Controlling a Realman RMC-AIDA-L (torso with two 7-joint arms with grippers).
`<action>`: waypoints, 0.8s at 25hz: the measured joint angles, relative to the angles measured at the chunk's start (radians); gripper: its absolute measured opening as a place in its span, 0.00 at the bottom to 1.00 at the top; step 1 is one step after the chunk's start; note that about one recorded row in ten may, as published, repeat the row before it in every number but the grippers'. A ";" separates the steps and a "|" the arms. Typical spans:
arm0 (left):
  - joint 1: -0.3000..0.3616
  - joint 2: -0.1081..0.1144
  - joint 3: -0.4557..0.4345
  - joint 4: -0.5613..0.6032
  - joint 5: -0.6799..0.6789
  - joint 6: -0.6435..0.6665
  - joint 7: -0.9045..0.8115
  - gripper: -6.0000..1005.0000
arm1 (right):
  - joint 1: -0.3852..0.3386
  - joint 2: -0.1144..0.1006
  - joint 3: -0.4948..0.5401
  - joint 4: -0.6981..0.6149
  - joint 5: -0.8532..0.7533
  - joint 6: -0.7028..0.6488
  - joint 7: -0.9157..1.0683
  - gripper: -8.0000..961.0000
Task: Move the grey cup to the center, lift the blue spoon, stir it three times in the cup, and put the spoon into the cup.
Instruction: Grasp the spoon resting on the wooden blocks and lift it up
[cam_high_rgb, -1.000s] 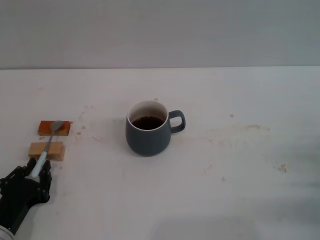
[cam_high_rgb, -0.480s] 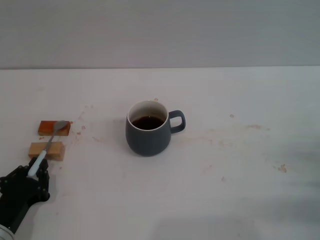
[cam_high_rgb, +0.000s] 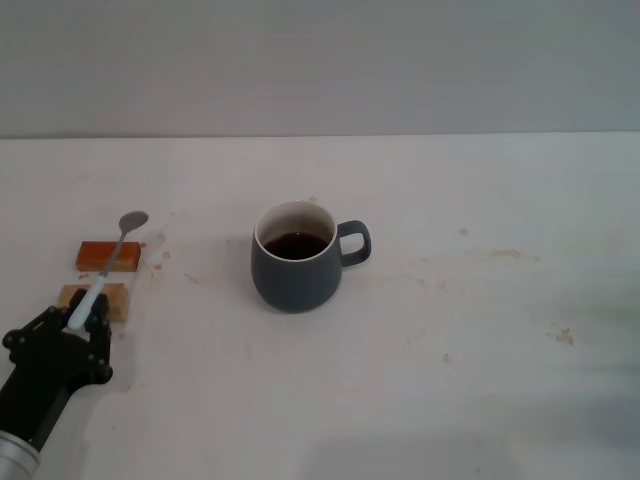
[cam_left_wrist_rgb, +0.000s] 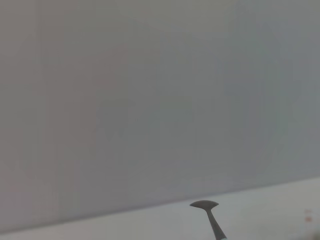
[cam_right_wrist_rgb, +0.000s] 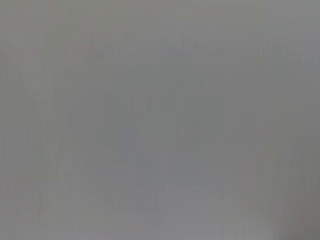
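The grey cup (cam_high_rgb: 296, 259) stands near the middle of the white table, handle toward the right, with dark liquid inside. My left gripper (cam_high_rgb: 82, 325) is at the front left, shut on the pale blue handle of the blue spoon (cam_high_rgb: 110, 264). The spoon is lifted and tilted, its metal bowl pointing away above the blocks. The spoon's bowl also shows in the left wrist view (cam_left_wrist_rgb: 205, 205). The right gripper is out of view; the right wrist view shows only a plain grey surface.
An orange block (cam_high_rgb: 108, 256) and a tan block (cam_high_rgb: 116, 300) lie on the table at the left, under the spoon. Brownish stains mark the table (cam_high_rgb: 450, 400) around the cup and to the right. A grey wall stands behind the table.
My left gripper has risen and shifted slightly forward with the spoon. The spoon's bowl has come up off the orange block and now points farther away.
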 joint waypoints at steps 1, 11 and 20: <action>0.003 0.003 0.003 -0.021 0.001 0.000 0.008 0.17 | 0.000 0.000 0.000 0.001 0.000 0.000 0.000 0.01; 0.019 0.069 -0.007 -0.254 0.030 -0.192 0.008 0.17 | 0.001 0.000 0.000 0.003 0.000 0.000 0.000 0.01; 0.052 0.148 -0.044 -0.537 0.035 -0.424 0.034 0.17 | 0.001 0.000 0.000 0.003 0.000 0.000 0.000 0.01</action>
